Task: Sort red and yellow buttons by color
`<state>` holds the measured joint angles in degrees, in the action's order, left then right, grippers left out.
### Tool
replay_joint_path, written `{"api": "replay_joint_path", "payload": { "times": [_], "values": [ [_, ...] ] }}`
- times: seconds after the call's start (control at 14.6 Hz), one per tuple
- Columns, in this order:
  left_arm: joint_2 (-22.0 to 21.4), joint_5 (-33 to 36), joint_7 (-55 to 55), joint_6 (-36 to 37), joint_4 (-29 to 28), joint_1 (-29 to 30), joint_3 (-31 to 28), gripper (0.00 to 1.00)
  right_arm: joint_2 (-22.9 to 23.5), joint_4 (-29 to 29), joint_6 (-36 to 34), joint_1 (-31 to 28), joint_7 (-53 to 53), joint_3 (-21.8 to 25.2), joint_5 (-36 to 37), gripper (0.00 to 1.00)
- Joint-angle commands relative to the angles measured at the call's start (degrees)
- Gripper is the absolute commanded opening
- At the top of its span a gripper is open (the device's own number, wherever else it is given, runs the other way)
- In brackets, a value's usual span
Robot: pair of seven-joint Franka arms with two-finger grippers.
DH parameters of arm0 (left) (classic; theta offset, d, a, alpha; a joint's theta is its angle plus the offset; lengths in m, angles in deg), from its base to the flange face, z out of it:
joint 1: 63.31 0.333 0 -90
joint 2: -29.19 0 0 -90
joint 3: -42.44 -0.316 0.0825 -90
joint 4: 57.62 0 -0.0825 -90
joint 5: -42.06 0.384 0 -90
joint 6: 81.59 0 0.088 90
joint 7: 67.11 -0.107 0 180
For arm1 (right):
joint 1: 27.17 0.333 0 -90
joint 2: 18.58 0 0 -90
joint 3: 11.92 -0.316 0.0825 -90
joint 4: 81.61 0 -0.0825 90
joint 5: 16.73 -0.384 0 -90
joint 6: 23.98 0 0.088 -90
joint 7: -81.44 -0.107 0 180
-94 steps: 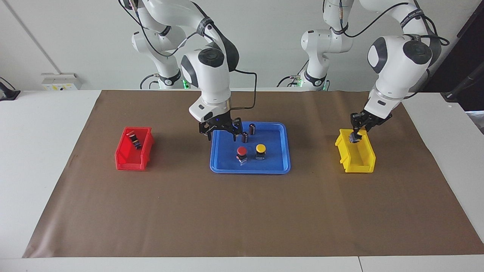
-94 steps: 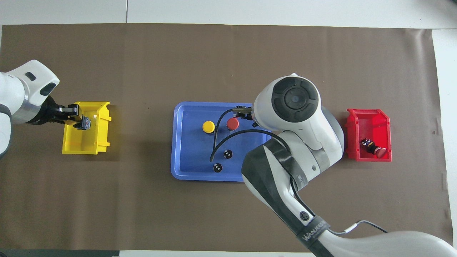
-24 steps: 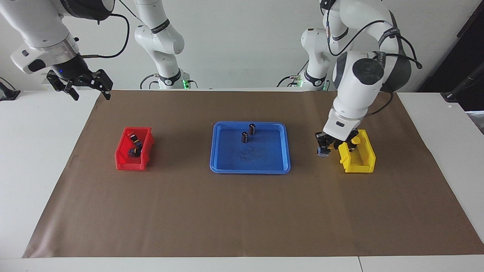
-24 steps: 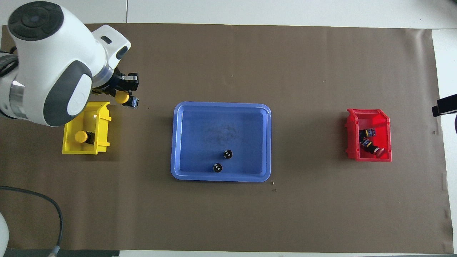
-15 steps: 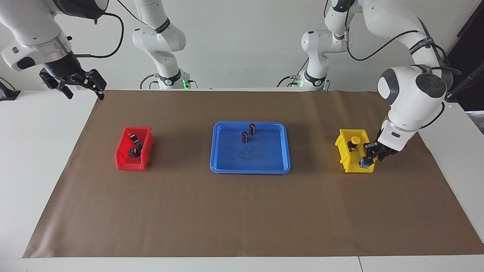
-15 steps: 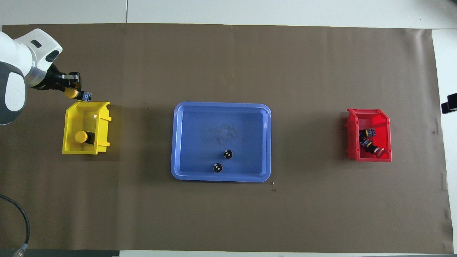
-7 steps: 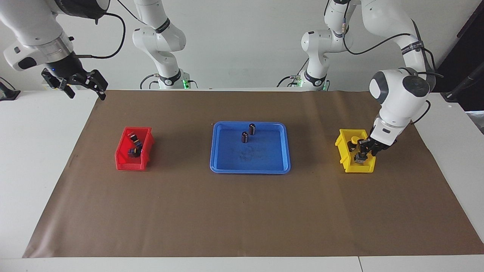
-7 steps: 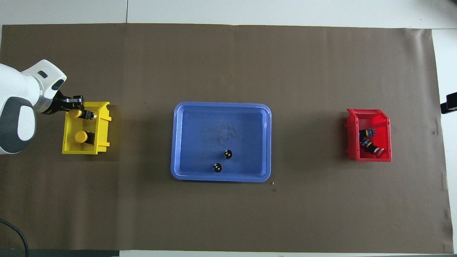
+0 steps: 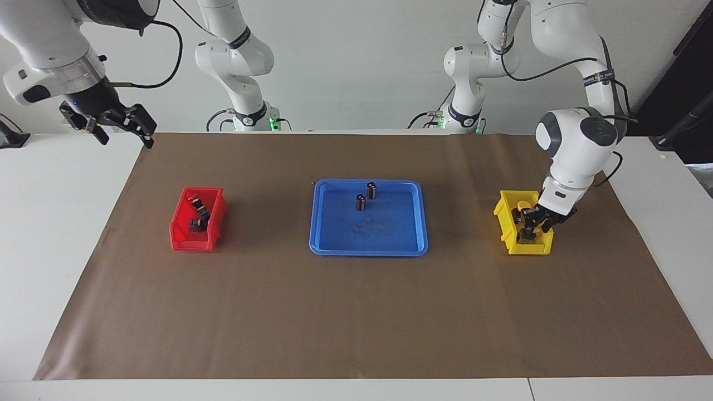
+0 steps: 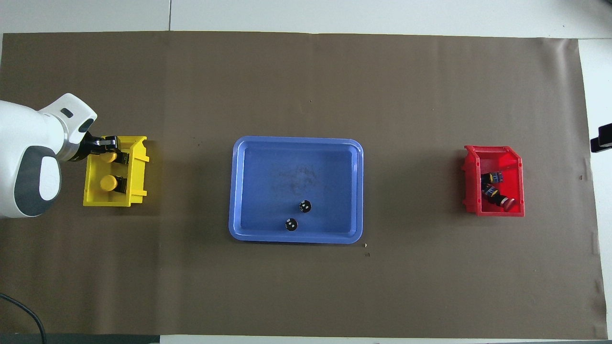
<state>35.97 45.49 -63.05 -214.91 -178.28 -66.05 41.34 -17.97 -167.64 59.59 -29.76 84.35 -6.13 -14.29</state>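
Observation:
My left gripper [image 9: 529, 224] is down inside the yellow bin [image 9: 506, 218], opening around a yellow button [image 10: 111, 156]. A second yellow button [image 10: 109, 182] lies in the same bin [image 10: 114, 202], nearer to the robots. Two red buttons [image 10: 492, 177] [image 10: 506, 202] lie in the red bin [image 10: 497, 155] at the right arm's end; they also show in the facing view [image 9: 196, 203] [image 9: 195, 225]. My right gripper [image 9: 125, 139] is open and empty, raised over the mat's corner at its own end of the table, waiting.
A blue tray [image 9: 334, 245] sits mid-table between the bins, with two dark capless cylinders [image 9: 371, 190] [image 9: 361, 202] standing in the part nearest the robots. A brown mat [image 9: 356, 312] covers the table.
My left gripper carried the yellow button from the blue tray over the yellow bin's rim and down inside. The right gripper has risen and moved to its end.

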Motion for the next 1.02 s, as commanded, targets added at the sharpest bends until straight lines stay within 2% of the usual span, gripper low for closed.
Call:
{"api": "replay_joint_path", "payload": {
  "times": [0.0,0.07,0.2,0.48,0.82,0.96],
  "values": [
    [-1.5,1.0,0.0,-0.4,-0.4,0.1,0.3,0.81,-0.7,-1.7,-0.5,0.1,-0.6,0.1,-0.8,1.00],
    [-1.6,0.9,-0.3,1.9,1.9,0.1,0.3,0.84,-0.8,-2.0,-0.5,0.0,-0.6,0.1,-0.8,1.00],
    [-1.7,1.0,-1.0,10.9,8.7,-0.2,0.6,1.00,-1.0,-2.0,-0.5,0.0,-0.6,0.1,-0.8,1.00],
    [-2.1,-0.4,-2.6,30.7,24.2,-1.2,1.7,1.00,-1.0,-2.0,-0.5,0.1,-0.5,0.1,-0.8,1.00],
    [-2.1,-5.6,-7.6,45.2,37.7,-1.6,2.0,1.00,-1.0,-2.0,-0.5,0.1,-0.5,0.1,-0.8,1.00],
    [-2.1,-5.6,-8.2,47.5,39.5,-1.6,2.0,1.00,-1.0,-2.0,-0.5,0.0,-0.6,0.1,-0.8,1.00]
  ]
}}
